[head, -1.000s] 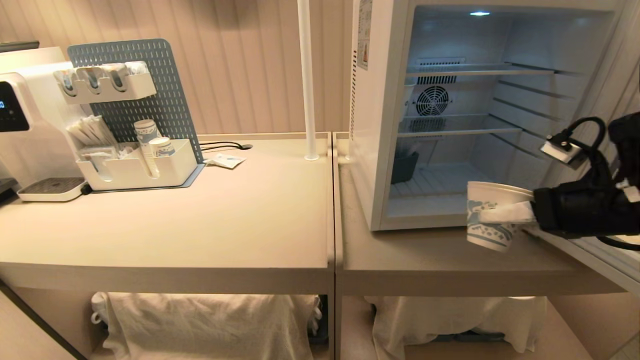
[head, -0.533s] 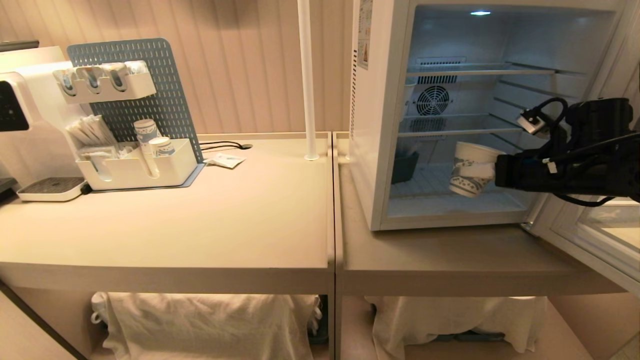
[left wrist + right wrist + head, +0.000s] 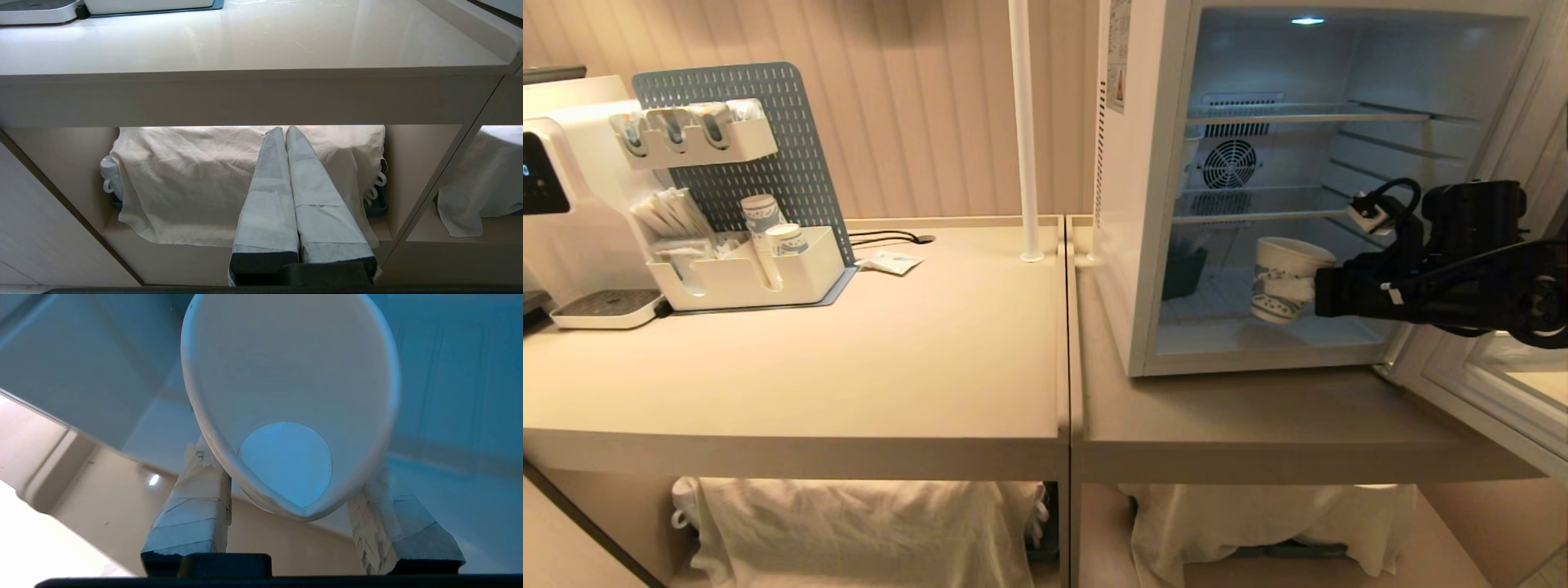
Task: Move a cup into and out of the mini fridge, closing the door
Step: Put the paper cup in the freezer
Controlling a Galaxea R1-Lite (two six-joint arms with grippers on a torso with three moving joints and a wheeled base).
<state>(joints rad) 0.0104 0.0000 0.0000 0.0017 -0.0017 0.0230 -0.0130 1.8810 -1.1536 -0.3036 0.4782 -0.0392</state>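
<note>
The right tool (image 3: 1307, 287) pinches the cup (image 3: 1282, 278) upright, level with the mini fridge (image 3: 1131, 245) floor, probably for setting down inside.

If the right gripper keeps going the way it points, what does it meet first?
Right gripper, shut on the cup, points leftward into the fridge; likely first contact is its left inner wall or the dark tub. Depth unclear.

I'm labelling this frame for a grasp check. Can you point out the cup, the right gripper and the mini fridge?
cup (image 3: 1282, 282): head view, on its patterned side wall.
right gripper (image 3: 1319, 290): head view, at its fingertips, shut on the cup.
mini fridge (image 3: 1131, 204): head view, on its white left front frame.
</note>
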